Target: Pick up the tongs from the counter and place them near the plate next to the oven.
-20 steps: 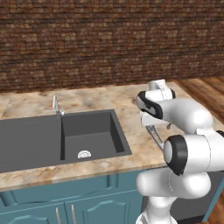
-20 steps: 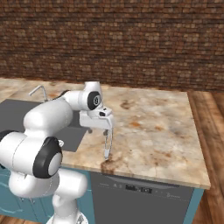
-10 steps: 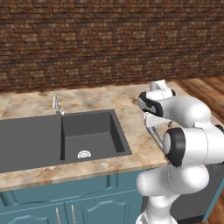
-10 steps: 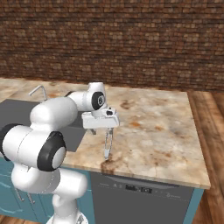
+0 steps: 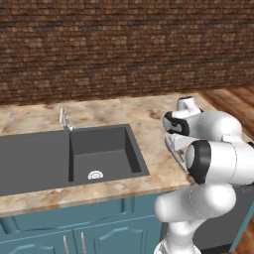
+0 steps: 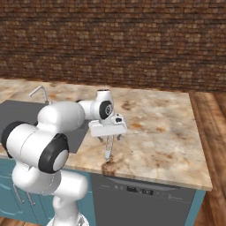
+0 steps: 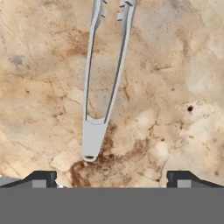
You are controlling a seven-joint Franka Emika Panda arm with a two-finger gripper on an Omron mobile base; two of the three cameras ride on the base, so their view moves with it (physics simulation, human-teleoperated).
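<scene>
Gripper (image 7: 111, 177) fingers spread wide apart, nothing between them; the two dark tips sit at the lower left and lower right of the hand view, with the tongs' joined end just above the gap. In the right base view the gripper (image 6: 109, 137) hangs low over the counter (image 6: 163, 128), right of the sink (image 6: 13, 112).

Tongs (image 7: 103, 87) lie flat on the counter (image 7: 175, 87), untouched. Hand view gives the detail: two narrow arms meet at a flat joined end nearest the camera and open out toward the top of frame, the toothed tips cut by the edge. Long axis runs almost straight away from the hand, slightly tilted.

Right base view shows the tongs (image 6: 108, 150) as a thin sliver pointing toward the counter's front edge, near a brown vein patch. Left base view has them (image 5: 178, 158) partly hidden by the gripper and arm, most of their length showing; that view shows the faucet (image 5: 63, 120) and the sink basin (image 5: 106, 154).
</scene>
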